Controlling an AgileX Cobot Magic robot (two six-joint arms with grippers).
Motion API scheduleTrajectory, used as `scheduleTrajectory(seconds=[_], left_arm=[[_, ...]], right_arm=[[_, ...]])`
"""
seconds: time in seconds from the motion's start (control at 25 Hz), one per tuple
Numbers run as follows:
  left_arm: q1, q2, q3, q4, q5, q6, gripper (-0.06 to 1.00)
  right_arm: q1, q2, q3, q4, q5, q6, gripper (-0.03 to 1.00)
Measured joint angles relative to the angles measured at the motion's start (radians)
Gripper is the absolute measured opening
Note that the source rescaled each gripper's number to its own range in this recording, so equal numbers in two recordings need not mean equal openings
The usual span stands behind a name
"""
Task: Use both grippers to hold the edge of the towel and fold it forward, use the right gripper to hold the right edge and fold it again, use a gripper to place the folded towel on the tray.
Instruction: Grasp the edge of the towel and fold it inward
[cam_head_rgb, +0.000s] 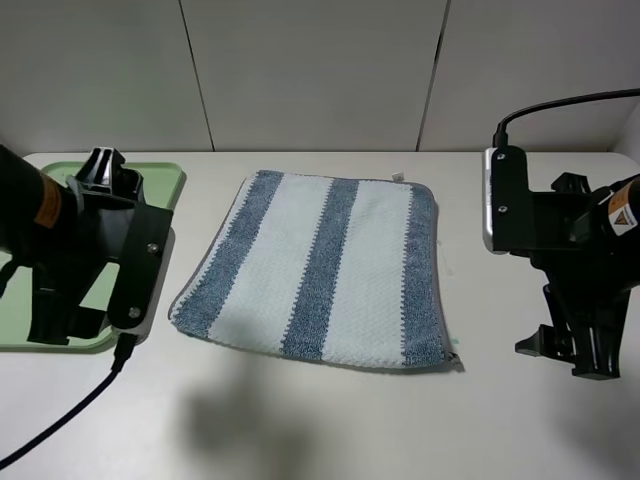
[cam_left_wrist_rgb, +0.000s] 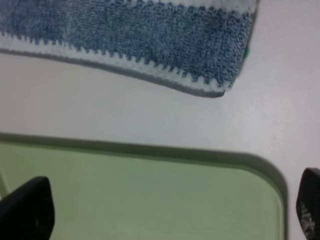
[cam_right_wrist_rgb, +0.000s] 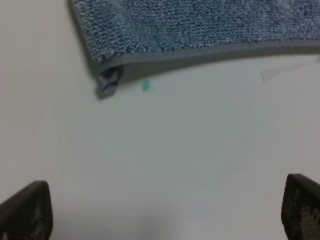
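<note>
Our left fingers (cam_left_wrist_rgb: 27, 207) stand wide apart and empty over the light-green tray (cam_left_wrist_rgb: 150, 190). Beyond their tips come the tray's rim, a strip of bare desk (cam_left_wrist_rgb: 100, 110), then a corner of the striped towel (cam_left_wrist_rgb: 150, 35). Our right fingers (cam_right_wrist_rgb: 25, 210) are spread just as wide, holding nothing, over bare desk. The towel's grey piped hem (cam_right_wrist_rgb: 210, 52) and a curled corner lie ahead of them. The towel lies flat between both pairs of fingers, touched by neither, so we judge the first fold not begun. To do it well, we should bring each pair to a near corner, pinch the hem together, lift level, and lay it squarely on the far edge.
</note>
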Motion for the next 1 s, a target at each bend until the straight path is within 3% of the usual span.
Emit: scheduleTrajectory(seconds=[0.4, 1.0], left_arm=[[0.000, 0.133, 0.000, 0.123, -0.076, 0.011, 0.97], [0.000, 0.327, -0.001, 0.172, -0.219, 0.011, 0.96]], right_arm=[[0.000, 0.091, 0.000, -0.020, -0.064, -0.003, 1.00], [0.000, 0.147, 0.000, -0.057, -0.090, -0.003, 1.00]])
